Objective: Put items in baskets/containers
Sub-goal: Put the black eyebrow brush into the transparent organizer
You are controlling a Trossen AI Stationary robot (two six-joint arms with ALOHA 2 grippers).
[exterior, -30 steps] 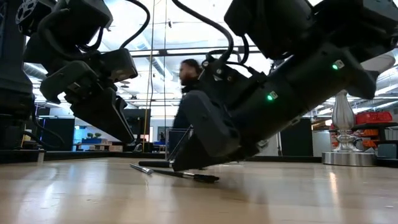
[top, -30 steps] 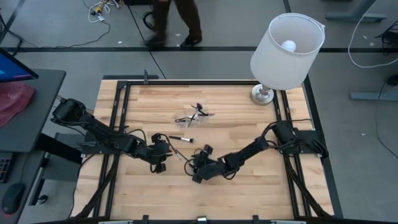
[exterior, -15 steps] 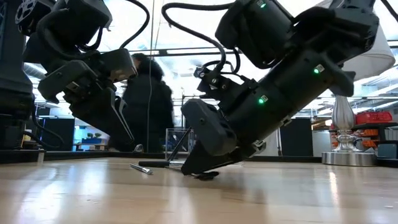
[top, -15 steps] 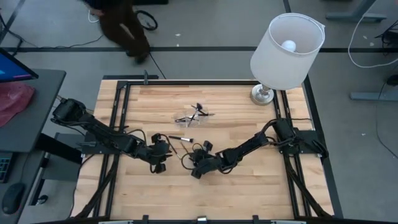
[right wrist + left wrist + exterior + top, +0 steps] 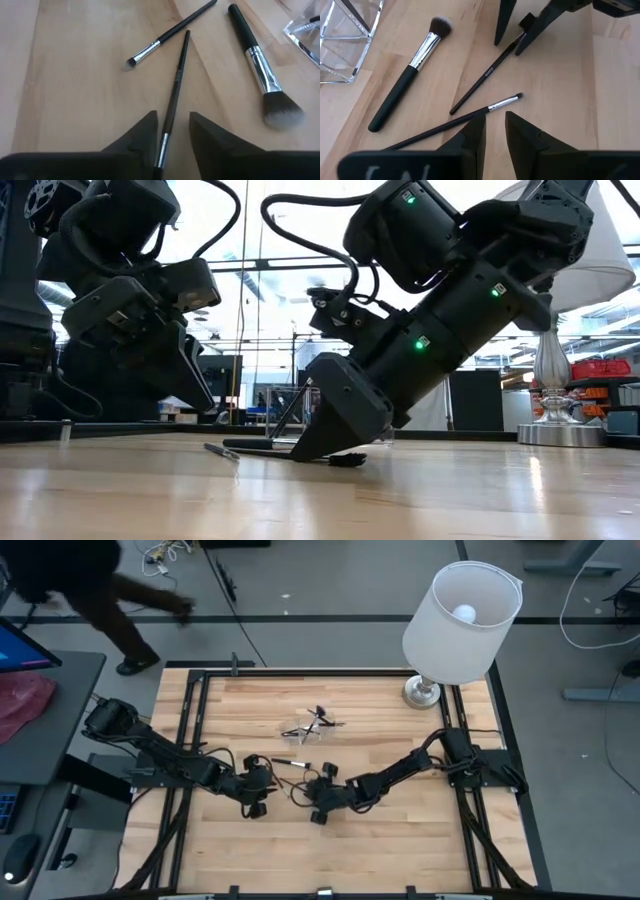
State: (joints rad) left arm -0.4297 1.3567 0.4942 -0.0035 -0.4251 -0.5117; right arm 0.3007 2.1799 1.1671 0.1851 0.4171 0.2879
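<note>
1. Closest in, my right gripper [image 5: 170,131] is down at the table [image 5: 400,840] with its fingers a little apart, straddling the ferrule end of a thin brush [image 5: 174,95]. They sit either side of it but I can't see them pinching yet. I'd guess I came in low like this because the handle lies flat on the wood.
2. My left gripper [image 5: 495,131] hangs just above the table near the right one, fingers slightly apart and holding nothing. It looks parked there out of the way.
3. Just past my fingers lie a second thin brush [image 5: 167,35] and a fat powder brush [image 5: 257,62], all near each other but not touching.
4. Furthest off is the clear container [image 5: 308,727], near the table's middle, with a few brushes in it already.
</note>
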